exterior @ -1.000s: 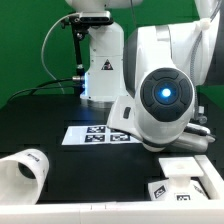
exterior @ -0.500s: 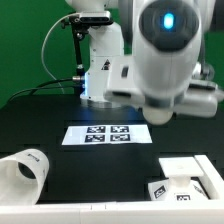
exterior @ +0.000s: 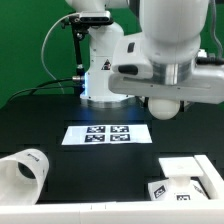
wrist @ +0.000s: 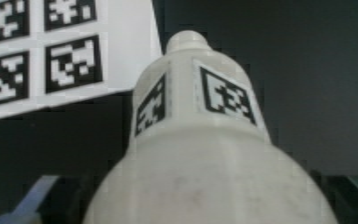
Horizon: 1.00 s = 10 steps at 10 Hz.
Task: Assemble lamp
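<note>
Up over the black tabletop (exterior: pixel 40 120), the hand (wrist: pixel 183 204) (jaws spread wide) grips the white plastic round-headed bulb (wrist: pixel 202 130) by its fat end.

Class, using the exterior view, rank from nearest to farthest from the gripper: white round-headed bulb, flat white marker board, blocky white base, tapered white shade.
1. White round-headed bulb: in the gripper.
2. Flat white marker board: mid-table.
3. Blocky white base: front, exterior view's right.
4. Tapered white shade: front, exterior view's far left.
</note>
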Tool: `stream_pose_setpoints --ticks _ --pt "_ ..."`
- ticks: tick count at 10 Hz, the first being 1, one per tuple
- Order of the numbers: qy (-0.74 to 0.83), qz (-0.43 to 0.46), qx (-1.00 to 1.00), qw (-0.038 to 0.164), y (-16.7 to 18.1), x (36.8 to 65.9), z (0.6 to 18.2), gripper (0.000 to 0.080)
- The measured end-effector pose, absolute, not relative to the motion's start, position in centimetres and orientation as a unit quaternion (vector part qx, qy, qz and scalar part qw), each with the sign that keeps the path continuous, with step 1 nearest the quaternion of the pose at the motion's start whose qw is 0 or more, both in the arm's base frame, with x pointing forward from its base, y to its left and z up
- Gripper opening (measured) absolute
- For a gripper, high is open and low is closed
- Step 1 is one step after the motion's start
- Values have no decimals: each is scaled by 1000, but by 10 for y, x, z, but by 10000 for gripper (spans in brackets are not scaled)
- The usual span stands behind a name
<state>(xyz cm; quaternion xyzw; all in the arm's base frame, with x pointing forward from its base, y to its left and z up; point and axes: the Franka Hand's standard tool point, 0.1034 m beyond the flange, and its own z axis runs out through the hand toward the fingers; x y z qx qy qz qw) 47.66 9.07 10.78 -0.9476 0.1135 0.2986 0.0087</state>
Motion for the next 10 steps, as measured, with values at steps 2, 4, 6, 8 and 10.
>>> stream_pose_setpoints --ticks 2,4,6,8,10 --pt "74 206 -975 26 89 516 139 574" --pt "45 130 -990 26 87 545 166 574" --pt "45 80 -995 28 89 541 156 574" --pt "44 10 -998 32 91 548 156 574" --pt "23 -77 -996 35 85 569 164 574"
